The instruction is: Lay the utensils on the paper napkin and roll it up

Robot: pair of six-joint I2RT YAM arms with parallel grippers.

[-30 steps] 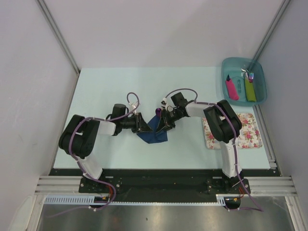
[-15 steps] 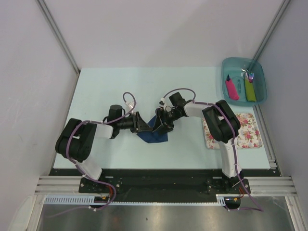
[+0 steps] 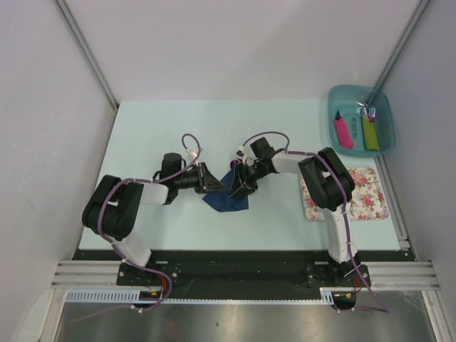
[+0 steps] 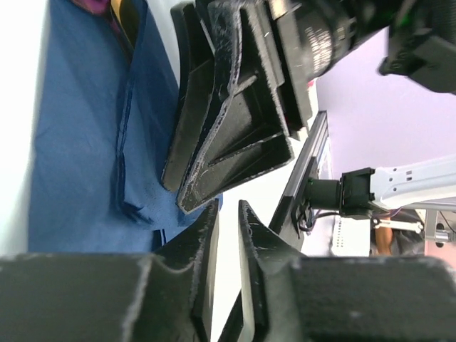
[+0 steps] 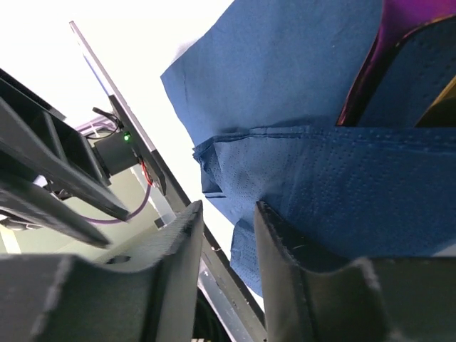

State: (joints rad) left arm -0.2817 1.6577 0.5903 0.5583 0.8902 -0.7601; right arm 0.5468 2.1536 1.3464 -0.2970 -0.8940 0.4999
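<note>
The dark navy paper napkin (image 3: 225,201) lies mid-table, partly folded over itself. In the right wrist view the napkin (image 5: 299,85) covers most of the purple spoon bowl (image 5: 388,50) and a tan utensil tip (image 5: 443,107). Both also peek out at the top of the left wrist view, the spoon (image 4: 92,6) beside the tan piece (image 4: 125,18). My left gripper (image 3: 214,183) (image 4: 228,208) sits at the napkin's left edge, jaws a narrow slit with only table between them. My right gripper (image 3: 238,187) (image 5: 228,210) stands open over the folded edge, tip to tip with the left.
A teal bin (image 3: 356,88) at the far right holds pink-handled and green-handled cutlery. A floral mat (image 3: 365,194) lies to the right of the right arm. The table's near edge rail runs well below the napkin.
The left gripper has shifted slightly toward the far side over the napkin's top edge. The left arm's elbow swung left. The left jaws have narrowed since half a second ago.
</note>
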